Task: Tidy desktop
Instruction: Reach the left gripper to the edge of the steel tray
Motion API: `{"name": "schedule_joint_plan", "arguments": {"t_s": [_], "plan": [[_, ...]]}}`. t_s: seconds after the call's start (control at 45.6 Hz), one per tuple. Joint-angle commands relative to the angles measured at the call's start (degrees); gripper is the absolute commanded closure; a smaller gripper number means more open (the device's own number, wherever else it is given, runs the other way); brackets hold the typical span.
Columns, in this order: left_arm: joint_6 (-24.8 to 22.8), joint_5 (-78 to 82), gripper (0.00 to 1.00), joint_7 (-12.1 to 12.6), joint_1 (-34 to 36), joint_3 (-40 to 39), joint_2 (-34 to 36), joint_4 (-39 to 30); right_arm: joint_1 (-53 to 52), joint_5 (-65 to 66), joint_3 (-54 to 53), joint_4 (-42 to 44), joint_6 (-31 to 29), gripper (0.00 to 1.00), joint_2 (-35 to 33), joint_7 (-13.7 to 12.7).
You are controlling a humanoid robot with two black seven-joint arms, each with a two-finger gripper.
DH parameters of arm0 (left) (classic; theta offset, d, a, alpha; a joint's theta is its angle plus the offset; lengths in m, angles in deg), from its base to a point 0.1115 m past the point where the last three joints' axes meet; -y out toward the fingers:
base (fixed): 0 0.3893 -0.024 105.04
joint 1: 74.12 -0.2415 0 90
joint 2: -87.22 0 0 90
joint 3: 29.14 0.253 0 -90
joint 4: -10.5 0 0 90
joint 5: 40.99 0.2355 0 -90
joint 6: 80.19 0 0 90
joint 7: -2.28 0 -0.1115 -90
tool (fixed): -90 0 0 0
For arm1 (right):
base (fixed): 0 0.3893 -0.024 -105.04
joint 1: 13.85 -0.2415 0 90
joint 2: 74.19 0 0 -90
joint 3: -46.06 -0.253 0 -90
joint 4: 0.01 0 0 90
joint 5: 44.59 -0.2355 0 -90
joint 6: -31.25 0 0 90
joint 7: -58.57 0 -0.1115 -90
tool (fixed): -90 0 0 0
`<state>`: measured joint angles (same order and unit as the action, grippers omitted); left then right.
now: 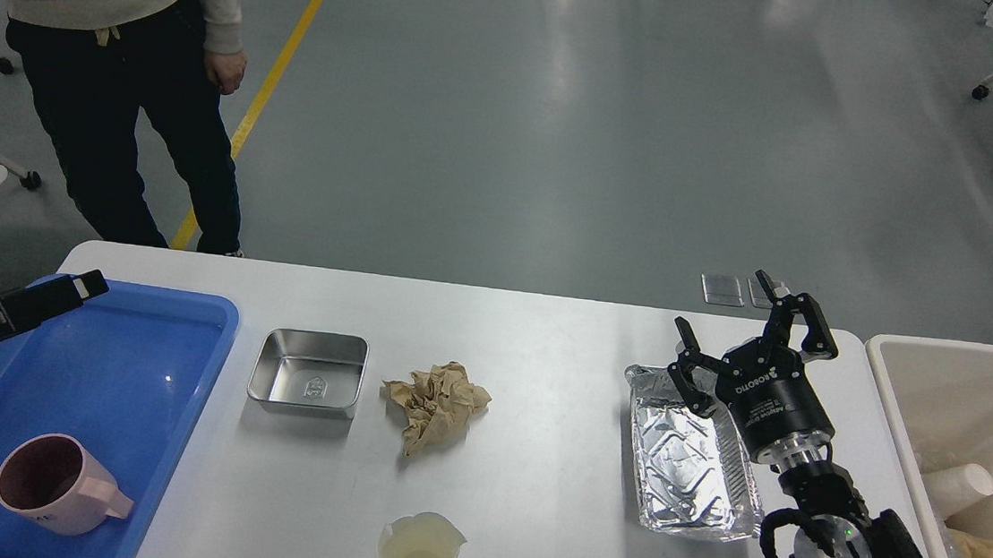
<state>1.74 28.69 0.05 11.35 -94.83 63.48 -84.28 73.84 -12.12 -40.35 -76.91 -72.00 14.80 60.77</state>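
White and wide, the desktop (531, 498) fills the lower view, carrying a steel pan (308, 372), crumpled brown paper (437, 404), a paper cup (419, 553) and a foil tray (690, 453). My right gripper (748, 337) reaches up from the lower right, jaws spread, poised at the foil tray's far end. My left gripper (87, 284) stretches flat over the blue tray (139, 356); it looks dark and end-on, so I cannot tell its jaws.

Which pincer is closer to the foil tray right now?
Right. The right pincer is open above the foil tray at its far end; the left pincer is across the desktop, over the blue tray.
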Motion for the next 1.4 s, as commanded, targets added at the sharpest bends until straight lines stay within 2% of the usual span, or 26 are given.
{"name": "schedule_joint_plan", "arguments": {"t_s": [0.0, 0.11, 0.329, 0.548, 0.79, 1.009, 1.382], "plan": [[-0.28, 0.55, 0.04, 0.91, 1.54, 2.41, -3.58, 1.00, 0.03, 0.06, 0.27, 0.00, 0.06, 0.00, 0.13, 0.00], [-1.42, 0.64, 0.04, 1.35, 6.27, 8.38, -5.69, 4.25, 0.12, 0.06, 0.98, -0.09, 0.06, 0.00, 0.31, 0.00], [-1.86, 0.55, 0.04, 1.52, 23.24, 25.08, -12.02, 15.32, 0.12, 1.55, 1.15, -0.09, 0.06, 0.00, 0.92, 0.00], [-2.91, 0.46, 0.04, 1.35, 31.16, 34.23, -16.33, 21.39, 0.12, 1.64, 1.15, 0.00, 0.15, 0.00, 0.92, 0.00], [-4.32, 0.55, 0.04, 1.00, 36.52, 40.55, -22.74, 28.60, 0.12, 1.64, 1.07, 0.00, 0.15, 0.00, 0.48, 0.00], [-4.32, 0.64, 0.04, 0.91, 36.96, 41.35, -27.14, 32.47, 0.20, 1.55, 0.98, -0.09, 0.15, 0.00, 0.22, 0.09], [-4.14, 3.89, 0.05, 0.65, 36.08, 41.44, -28.90, 35.81, 0.64, 1.55, 0.89, -0.18, 0.15, 0.00, 0.22, 0.09]]}}
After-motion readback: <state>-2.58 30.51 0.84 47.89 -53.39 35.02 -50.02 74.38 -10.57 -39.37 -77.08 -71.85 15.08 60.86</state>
